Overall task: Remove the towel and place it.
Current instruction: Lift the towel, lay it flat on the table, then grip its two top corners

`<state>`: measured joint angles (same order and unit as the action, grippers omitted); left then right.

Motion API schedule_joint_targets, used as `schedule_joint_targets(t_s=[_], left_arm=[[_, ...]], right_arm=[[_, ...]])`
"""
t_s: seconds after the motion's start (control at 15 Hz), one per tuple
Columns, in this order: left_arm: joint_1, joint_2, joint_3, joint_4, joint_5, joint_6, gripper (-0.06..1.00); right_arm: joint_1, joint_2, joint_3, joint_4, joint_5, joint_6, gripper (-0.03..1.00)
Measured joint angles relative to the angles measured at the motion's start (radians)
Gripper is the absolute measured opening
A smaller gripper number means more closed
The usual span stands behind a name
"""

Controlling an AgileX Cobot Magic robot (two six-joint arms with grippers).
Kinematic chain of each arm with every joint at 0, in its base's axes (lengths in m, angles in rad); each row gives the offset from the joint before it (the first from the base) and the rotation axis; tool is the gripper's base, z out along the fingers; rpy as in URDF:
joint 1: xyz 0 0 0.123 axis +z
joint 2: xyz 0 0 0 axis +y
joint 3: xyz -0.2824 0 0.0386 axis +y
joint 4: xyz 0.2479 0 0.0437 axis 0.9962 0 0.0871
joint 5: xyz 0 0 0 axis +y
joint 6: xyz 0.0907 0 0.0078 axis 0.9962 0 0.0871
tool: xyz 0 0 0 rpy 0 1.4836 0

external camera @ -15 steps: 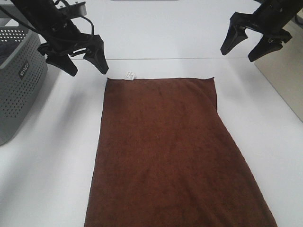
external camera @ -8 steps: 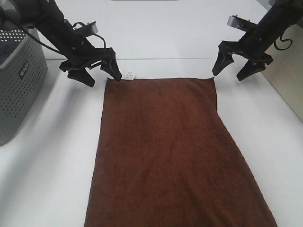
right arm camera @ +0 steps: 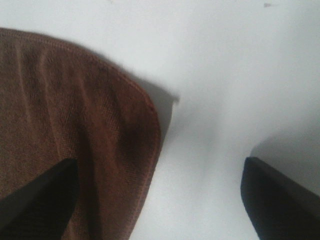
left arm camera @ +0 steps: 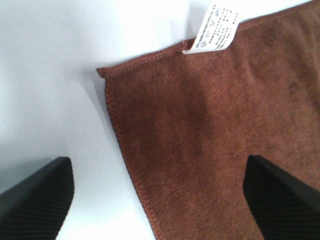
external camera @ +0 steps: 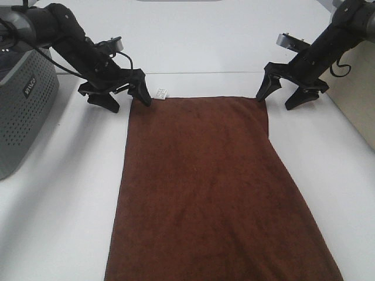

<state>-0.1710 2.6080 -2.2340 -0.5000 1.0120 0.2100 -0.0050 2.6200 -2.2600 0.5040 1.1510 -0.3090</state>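
The towel (external camera: pixel 217 187) is lying spread flat on the bench (external camera: pixel 58 205), lengthwise away from the camera, with its tag (external camera: pixel 160 93) poking out from the far short edge near the left corner. It is sitting just beside the basket (external camera: pixel 23 117), apart from it, with no part of it in or over the basket. So the removal part appears to be finished.

What is left looks to be about the placing. The left gripper (external camera: pixel 130 104) is hanging low over the far left corner and the right gripper (external camera: pixel 275 101) over the far right corner, each with its fingers spread wide and released, gripping nothing. In the left wrist view one finger (left arm camera: pixel 40 195) is sitting over bare bench beside the long edge while the other is over the cloth, so the corner is lying between them. The right wrist view is showing the same straddle, with one finger (right arm camera: pixel 35 200) over the cloth. That corner is looking slightly rounded and lifted, casting a small shadow.

Whether the arms are about to pinch the corners or are leaving the towel as placed cannot be told.

The basket is standing at the left edge of the bench, mostly cut off by the frame. Its inside is showing too little to tell what it is holding.
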Motion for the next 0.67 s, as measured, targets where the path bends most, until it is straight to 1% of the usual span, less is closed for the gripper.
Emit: schedule_joint_targets(t_s=[0.13, 0.47, 0.67], left_arm=[[0.000, 0.009, -0.006, -0.002, -0.003, 0.000, 0.84], [0.000, 0.015, -0.011, -0.008, -0.012, 0.000, 0.84], [-0.015, 0.026, -0.015, -0.025, -0.025, 0.000, 0.84]], right_arm=[[0.000, 0.008, -0.001, 0.006, -0.022, 0.000, 0.85], [0.000, 0.014, -0.009, 0.012, -0.039, 0.000, 0.85], [0.002, 0.029, -0.013, 0.026, -0.063, 0.001, 0.82]])
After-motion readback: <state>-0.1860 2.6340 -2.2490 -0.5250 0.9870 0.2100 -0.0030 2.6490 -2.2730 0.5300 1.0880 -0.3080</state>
